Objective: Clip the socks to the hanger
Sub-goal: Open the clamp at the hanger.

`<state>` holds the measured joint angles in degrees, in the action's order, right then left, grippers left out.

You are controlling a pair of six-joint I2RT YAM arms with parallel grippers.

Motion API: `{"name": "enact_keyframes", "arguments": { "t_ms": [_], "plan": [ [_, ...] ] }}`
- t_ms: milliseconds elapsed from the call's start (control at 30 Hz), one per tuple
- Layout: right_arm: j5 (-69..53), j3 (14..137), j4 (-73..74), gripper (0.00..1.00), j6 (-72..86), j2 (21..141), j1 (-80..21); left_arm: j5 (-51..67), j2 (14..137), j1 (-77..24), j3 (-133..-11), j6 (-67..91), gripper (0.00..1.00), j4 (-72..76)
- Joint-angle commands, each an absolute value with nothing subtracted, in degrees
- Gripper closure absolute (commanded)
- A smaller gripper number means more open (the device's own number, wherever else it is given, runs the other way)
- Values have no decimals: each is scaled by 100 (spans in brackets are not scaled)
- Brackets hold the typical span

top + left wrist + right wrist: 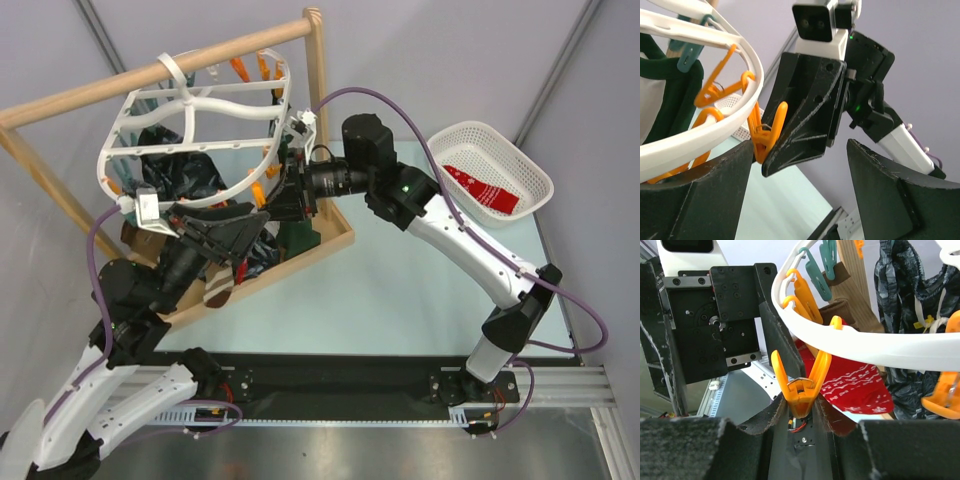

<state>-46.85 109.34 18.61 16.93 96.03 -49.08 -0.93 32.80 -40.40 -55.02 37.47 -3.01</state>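
Two hands up at the hanger [190, 98], both on the rim side facing the basket [515, 160]. State of right hand [799, 407]: clenched on orange clip [799, 385], fingers pinching its lower end, both prongs splayed upward, white rim just above. State of left hand [799, 150]: released, fingers wide apart, nothing gripped. From left wrist view, right hand's black finger and same clip showing in the gap between them.

Hanger hung by hook on pole of wooden rack [100, 90], over left part of table [400, 290], tilted. More orange clips and some teal clips [816, 275] along rim.

Three socks and a bag in view:
- red sock [855, 382], white specks, under rim just behind the pinched clip, beside a left finger; cannot tell if clipped.
- black plastic bag, crinkled, hanging below hanger's left side.
- brown sock [216, 288], cream stripes, low by rack base, near left arm.
- second red sock [482, 188], lying in the white mesh basket at right of table, well apart from hanger.
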Motion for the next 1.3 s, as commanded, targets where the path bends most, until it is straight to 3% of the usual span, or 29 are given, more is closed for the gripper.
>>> {"name": "enact_keyframes", "arguments": {
  "t_ms": [0,200,300,367,500,600,767,933,1067,1267],
  "plan": [
    [-4975,11268,1749,100,1828,9562,-4948,-597,3489,-4043,-5370,4060,19,333],
    [-4966,11329,1705,100,1846,9580,-5018,-764,3779,-4043,-5476,4245,23,298],
    [-4966,11364,1705,100,1854,9598,-5019,-738,3779,-4043,-5370,4263,33,517],
    [-4983,11364,1696,100,1863,9589,-5019,-738,3700,-4052,-5239,4280,33,676],
    [-5027,11338,1582,100,1951,9589,-5027,-922,3709,-4052,-5212,4263,31,660],
    [-5010,11329,1556,100,1995,9624,-5036,-1010,3779,-4043,-5247,4289,19,563],
    [-5062,11285,1389,100,2127,9642,-5045,-1107,3893,-4043,-5195,4351,10,474],
    [-4984,11215,1354,100,2153,9615,-5001,-1160,3824,-4052,-5290,4333,10,265],
    [-4975,11171,1257,100,2241,9554,-4904,-1353,3683,-4052,-5423,4465,15,-439],
    [-4975,11171,1230,100,2338,9589,-4895,-1301,3472,-4043,-5159,4535,21,-177]
  ]
}}
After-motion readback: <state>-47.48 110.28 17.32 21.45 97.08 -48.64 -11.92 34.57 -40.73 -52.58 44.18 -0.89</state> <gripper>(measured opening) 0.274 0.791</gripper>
